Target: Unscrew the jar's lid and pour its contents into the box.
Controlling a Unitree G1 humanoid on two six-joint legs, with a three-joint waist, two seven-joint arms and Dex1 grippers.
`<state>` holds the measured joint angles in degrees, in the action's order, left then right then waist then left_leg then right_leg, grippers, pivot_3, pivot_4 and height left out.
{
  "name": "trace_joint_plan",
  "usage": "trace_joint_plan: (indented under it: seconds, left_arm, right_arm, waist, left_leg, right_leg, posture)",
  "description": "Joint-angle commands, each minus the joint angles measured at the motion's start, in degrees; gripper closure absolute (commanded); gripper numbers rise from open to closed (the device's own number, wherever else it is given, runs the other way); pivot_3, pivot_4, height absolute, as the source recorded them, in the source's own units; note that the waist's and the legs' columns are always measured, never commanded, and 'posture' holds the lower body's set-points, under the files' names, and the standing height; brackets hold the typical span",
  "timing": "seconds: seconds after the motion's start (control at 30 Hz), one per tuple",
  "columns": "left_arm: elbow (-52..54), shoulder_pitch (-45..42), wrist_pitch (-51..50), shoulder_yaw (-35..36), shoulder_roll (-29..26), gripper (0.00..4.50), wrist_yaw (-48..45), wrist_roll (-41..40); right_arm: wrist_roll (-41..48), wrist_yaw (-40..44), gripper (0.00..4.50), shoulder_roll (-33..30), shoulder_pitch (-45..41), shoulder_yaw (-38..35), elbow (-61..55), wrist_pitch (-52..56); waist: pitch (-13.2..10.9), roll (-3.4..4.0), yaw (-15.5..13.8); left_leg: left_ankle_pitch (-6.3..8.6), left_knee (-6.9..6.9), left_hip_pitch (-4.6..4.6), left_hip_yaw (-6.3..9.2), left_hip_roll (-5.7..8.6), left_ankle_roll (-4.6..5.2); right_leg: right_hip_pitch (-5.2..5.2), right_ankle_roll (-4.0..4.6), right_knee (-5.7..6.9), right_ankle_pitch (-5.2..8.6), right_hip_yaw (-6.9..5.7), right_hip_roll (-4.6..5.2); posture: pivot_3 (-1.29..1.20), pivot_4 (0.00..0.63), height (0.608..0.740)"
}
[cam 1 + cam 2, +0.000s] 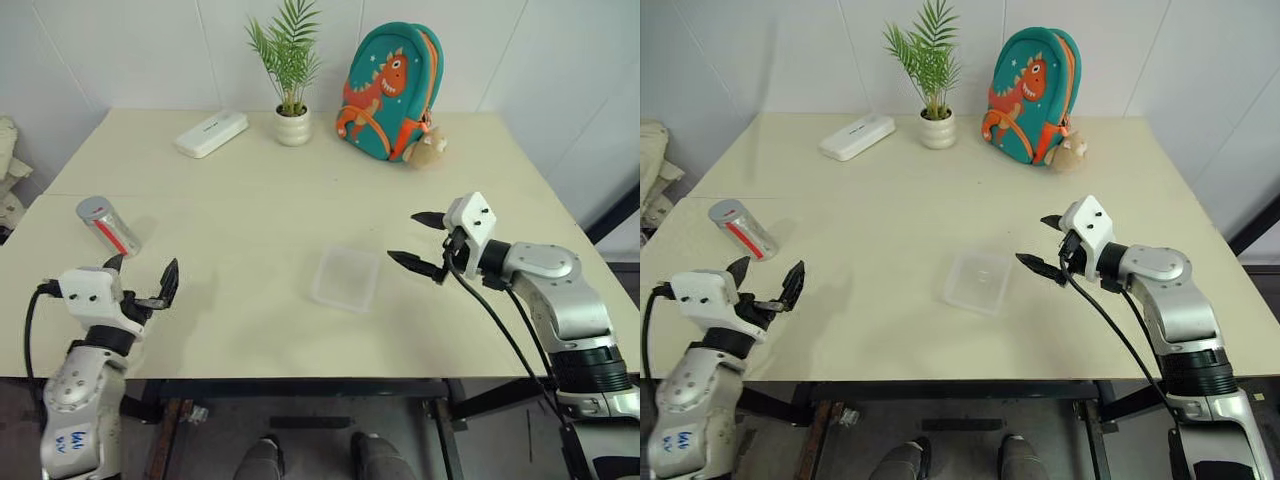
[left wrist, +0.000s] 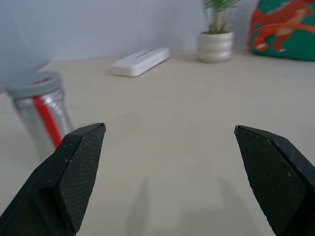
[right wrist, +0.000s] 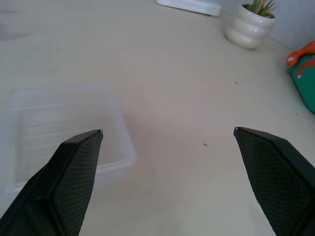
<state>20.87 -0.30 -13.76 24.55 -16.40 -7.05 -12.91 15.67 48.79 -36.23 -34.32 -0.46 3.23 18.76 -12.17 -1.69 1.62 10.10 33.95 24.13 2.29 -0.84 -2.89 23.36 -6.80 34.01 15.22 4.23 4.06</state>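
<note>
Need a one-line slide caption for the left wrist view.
Open left gripper above the table, capped jar standing just beyond one fingertip.

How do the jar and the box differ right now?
The jar is a capped cylinder with a red stripe, upright near the left hand; the box is a shallow, open square tray lying flat beside the right hand. The jar is silver and the box clear plastic, both ungrasped.

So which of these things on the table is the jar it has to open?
Start at the table's left edge, just ahead of the left gripper. The jar stands there upright, well apart from everything else. It is a small silver cylinder with a grey lid and a red stripe down its side.
</note>
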Motion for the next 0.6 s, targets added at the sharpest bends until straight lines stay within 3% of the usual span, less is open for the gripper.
trace_joint_plan:
  seconds: [0.03,0.37,0.6]
  left_arm:
    - [-4.2,-6.6,1.1,1.9,0.5,0.03,9.0,4.5]
    - [-29.0,-20.7,4.9,4.7,-6.0,0.03,9.7,3.1]
    - [-35.1,-23.8,7.5,3.8,-6.9,0.03,9.8,3.2]
  right_arm:
    - [0.3,-0.2,0.00,-0.7,-0.6,-2.0,-0.7,-1.3]
    - [9.2,3.0,0.00,0.0,-1.2,-6.1,-5.5,2.6]
    - [18.3,8.6,0.00,-1.2,1.1,-7.2,-14.0,8.2]
  waist:
    - [0.0,-0.01,-0.2]
    - [0.0,-0.01,0.1]
    - [0.0,-0.02,0.0]
  left_leg:
    - [-0.02,0.01,0.00,0.00,0.01,0.02]
    - [-0.04,-0.02,0.03,-0.02,-0.17,-0.01]
    - [0.03,-0.06,0.03,-0.02,-0.20,-0.11]
  right_leg:
    - [-0.03,-0.02,-0.02,-0.05,-0.01,0.00]
    - [0.02,-0.04,-0.10,-0.19,0.01,-0.25]
    - [0.04,-0.88,-0.06,-0.65,0.01,-0.27]
  posture:
    - [0.00,0.150,0.740]
    - [0.00,0.150,0.740]
    - [0.00,0.150,0.740]
